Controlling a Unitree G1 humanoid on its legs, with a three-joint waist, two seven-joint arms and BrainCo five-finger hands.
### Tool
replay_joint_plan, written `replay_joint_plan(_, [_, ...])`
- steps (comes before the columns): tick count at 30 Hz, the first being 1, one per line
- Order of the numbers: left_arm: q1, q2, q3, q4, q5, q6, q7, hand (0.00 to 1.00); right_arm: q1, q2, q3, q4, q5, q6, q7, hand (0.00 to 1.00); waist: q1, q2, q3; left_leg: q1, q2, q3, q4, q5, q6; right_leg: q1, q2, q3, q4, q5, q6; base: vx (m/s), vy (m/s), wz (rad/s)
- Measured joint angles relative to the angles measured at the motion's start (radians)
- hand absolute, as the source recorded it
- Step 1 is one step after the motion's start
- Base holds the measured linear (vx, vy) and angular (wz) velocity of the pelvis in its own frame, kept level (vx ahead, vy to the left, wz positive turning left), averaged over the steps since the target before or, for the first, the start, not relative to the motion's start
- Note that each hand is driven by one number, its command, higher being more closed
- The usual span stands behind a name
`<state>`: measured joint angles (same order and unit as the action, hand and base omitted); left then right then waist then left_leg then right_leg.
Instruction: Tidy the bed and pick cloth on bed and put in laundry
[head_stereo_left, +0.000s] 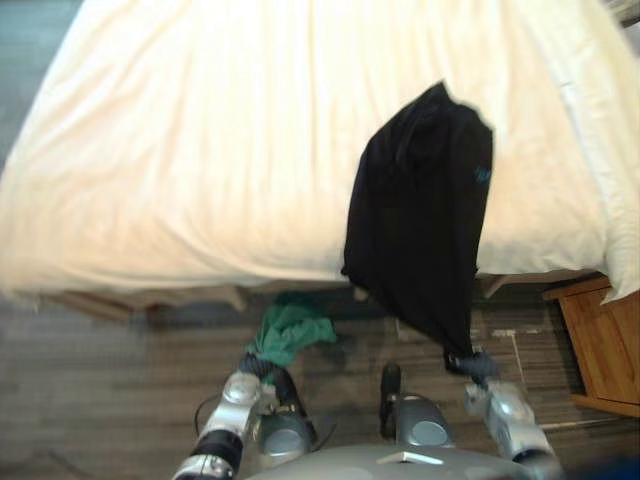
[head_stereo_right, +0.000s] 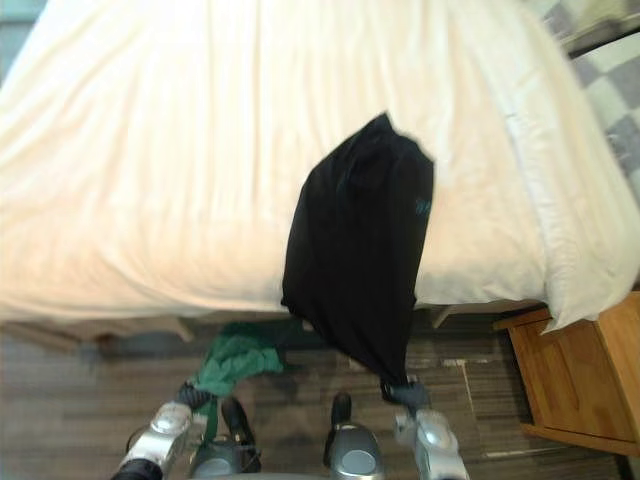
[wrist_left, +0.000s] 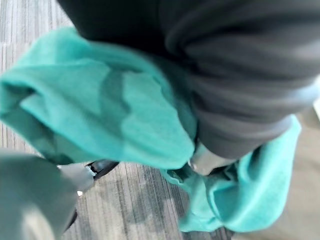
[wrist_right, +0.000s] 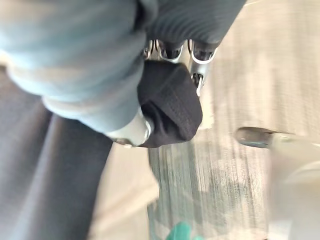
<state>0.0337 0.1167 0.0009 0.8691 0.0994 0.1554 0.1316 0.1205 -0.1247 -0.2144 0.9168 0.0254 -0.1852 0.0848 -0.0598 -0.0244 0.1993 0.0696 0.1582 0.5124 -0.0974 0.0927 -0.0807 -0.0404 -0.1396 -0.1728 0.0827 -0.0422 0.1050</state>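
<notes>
**Laundry run: one grip clear, one buried**

Closest in, down at the bottom of the head views, the left hand (head_stereo_left: 262, 368) is sitting low over the floor (head_stereo_left: 90, 400) with a green cloth (head_stereo_left: 292, 330) bunching up right against it. In the left wrist view that green cloth is wrapping all over the hand, so honestly I can't tell how the hand is set on it, there's just too much fabric in the way.

The right hand (head_stereo_left: 473, 366) is the clearer one. Its wrist view is showing the fingers (wrist_right: 170, 50) curling down onto a wad of black cloth (head_stereo_left: 420, 220), with the thumb (wrist_right: 131, 131) pressing in from the other side, so it's still closing on that cloth. From the hand the black cloth is stretching away as one long dark panel, crossing the near edge of the bed (head_stereo_left: 200, 150) and ending over the cream sheet, toward the bed's right side.

The bed itself is looking smooth apart from some soft wrinkles. A wooden nightstand (head_stereo_left: 605, 345) is standing on the floor just beside the bed's right corner. The green cloth is sitting clear of the bed, over the grey striped floor just in front of the bed's edge.
</notes>
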Motion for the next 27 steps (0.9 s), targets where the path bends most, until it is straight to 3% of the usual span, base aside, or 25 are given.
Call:
replay_joint_plan(2, [0.044,-0.005,0.008,0.039,0.001,-0.007,-0.003,1.0,0.051,0.009,-0.038,0.039,-0.065,-0.02,0.012,1.0,-0.006,0.011,-0.042,0.029,-0.003,0.015,0.0,-0.018,-0.014,0.025,-0.001,0.013,-0.017,-0.001,0.002,0.0,0.012,-0.22])
replay_joint_plan(8, [0.062,-0.013,0.074,0.098,0.009,-0.012,-0.023,1.0,0.103,0.041,-0.099,0.083,-0.127,-0.012,0.032,1.0,-0.008,0.026,-0.089,0.086,-0.008,0.03,-0.006,-0.039,-0.023,0.088,-0.002,0.028,-0.052,0.007,0.007,0.02,-0.001,-0.09])
replay_joint_plan(14, [0.082,-0.024,0.133,0.137,0.012,0.009,-0.056,1.0,0.109,0.047,-0.172,0.083,-0.127,0.082,0.027,1.0,-0.002,0.036,-0.117,0.127,-0.009,0.061,-0.006,-0.05,-0.025,0.127,0.005,0.06,-0.085,0.023,0.014,0.04,-0.01,-0.15])
replay_joint_plan(17, [0.112,-0.028,0.14,0.138,0.008,0.022,-0.089,1.0,0.106,0.048,-0.196,0.078,-0.123,0.191,0.019,1.0,0.002,0.039,-0.124,0.151,-0.009,0.082,-0.006,-0.061,-0.03,0.139,0.007,0.075,-0.089,0.024,0.014,0.04,-0.009,-0.2])
replay_joint_plan(19, [0.114,-0.03,0.161,0.156,-0.002,0.037,-0.106,1.0,0.1,0.052,-0.227,0.078,-0.132,0.339,0.02,1.0,0.003,0.041,-0.125,0.159,-0.01,0.082,-0.006,-0.065,-0.033,0.153,0.007,0.074,-0.101,0.024,0.014,0.01,-0.009,-0.04])
replay_joint_plan(22, [0.112,-0.031,0.178,0.174,-0.002,0.039,-0.126,1.0,0.102,0.072,-0.293,0.081,-0.159,0.475,0.022,1.0,0.014,0.044,-0.126,0.159,-0.011,0.08,-0.006,-0.068,-0.033,0.156,0.006,0.07,-0.106,0.024,0.014,0.01,-0.032,0.03])
replay_joint_plan(27, [0.114,-0.038,0.208,0.173,0.0,0.056,-0.144,1.0,0.109,0.079,-0.292,0.072,-0.16,0.53,0.032,1.0,0.021,0.048,-0.129,0.159,-0.014,0.077,-0.006,-0.068,-0.032,0.157,0.002,0.064,-0.105,0.022,0.013,-0.02,-0.028,0.01])
